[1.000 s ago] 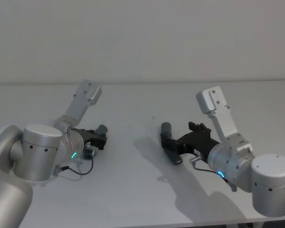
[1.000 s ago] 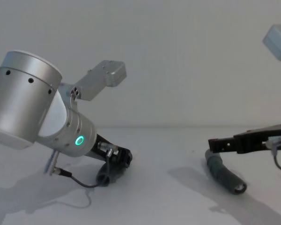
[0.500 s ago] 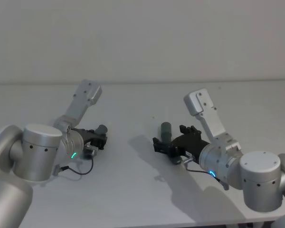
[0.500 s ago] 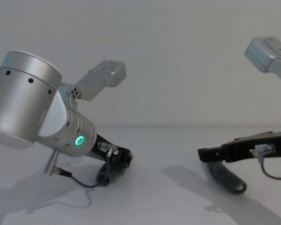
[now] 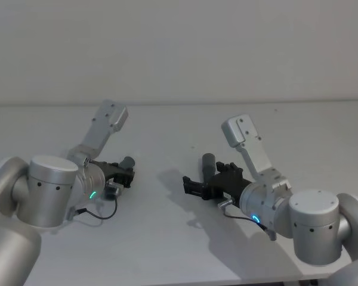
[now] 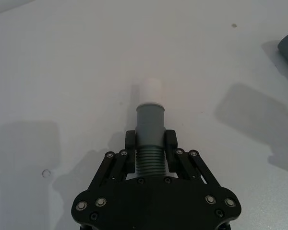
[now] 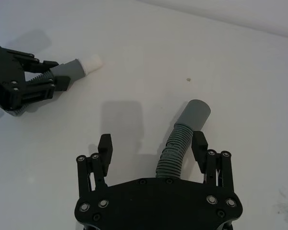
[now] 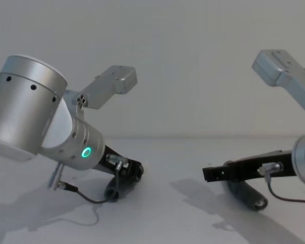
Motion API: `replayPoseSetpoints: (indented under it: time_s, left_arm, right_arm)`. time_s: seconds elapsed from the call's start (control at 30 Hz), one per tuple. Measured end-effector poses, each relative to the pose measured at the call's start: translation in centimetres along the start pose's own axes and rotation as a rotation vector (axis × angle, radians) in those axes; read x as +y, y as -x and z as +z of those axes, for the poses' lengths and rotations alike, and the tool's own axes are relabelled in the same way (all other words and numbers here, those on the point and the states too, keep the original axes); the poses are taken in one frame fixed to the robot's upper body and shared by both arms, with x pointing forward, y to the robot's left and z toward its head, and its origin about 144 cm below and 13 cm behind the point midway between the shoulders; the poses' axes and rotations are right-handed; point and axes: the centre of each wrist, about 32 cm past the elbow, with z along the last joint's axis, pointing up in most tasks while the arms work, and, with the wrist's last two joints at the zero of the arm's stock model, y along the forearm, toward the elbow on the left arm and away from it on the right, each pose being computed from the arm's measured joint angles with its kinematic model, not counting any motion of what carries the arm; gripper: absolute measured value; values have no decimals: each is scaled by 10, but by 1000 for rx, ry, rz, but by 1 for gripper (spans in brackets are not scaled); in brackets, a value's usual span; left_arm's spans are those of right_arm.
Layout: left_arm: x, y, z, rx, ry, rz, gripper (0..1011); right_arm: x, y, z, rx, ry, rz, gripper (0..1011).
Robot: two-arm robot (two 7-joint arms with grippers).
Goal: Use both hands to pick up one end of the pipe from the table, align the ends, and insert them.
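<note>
My left gripper is shut on the ribbed part of one dark grey pipe piece, whose white tip points forward, low over the white table. In the head view this left gripper sits at the left. The other pipe piece lies on the table with its wider socket end pointing away. My right gripper is open and straddles that piece, which lies close to one finger. The chest view shows the right gripper above the lying piece.
The white table stretches bare between the two grippers, and a plain wall stands behind it. A thin black cable loops from my left wrist down onto the table.
My right arm has swung left and down, bringing its open gripper over the socket piece. The left gripper and its pipe piece have stayed put.
</note>
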Motion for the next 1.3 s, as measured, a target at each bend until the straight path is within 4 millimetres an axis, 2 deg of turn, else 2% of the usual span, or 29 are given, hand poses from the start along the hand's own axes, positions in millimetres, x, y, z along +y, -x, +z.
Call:
replayPoseSetpoints:
  time_s: [0.47,1.3]
  left_arm:
    - [0,0,0,0,0,0,327]
    - [0,0,0,0,0,0,327]
  right_arm:
    - [10,9,0,73,13,-61,1002]
    - [23,16,-7,80,55,-176,1002]
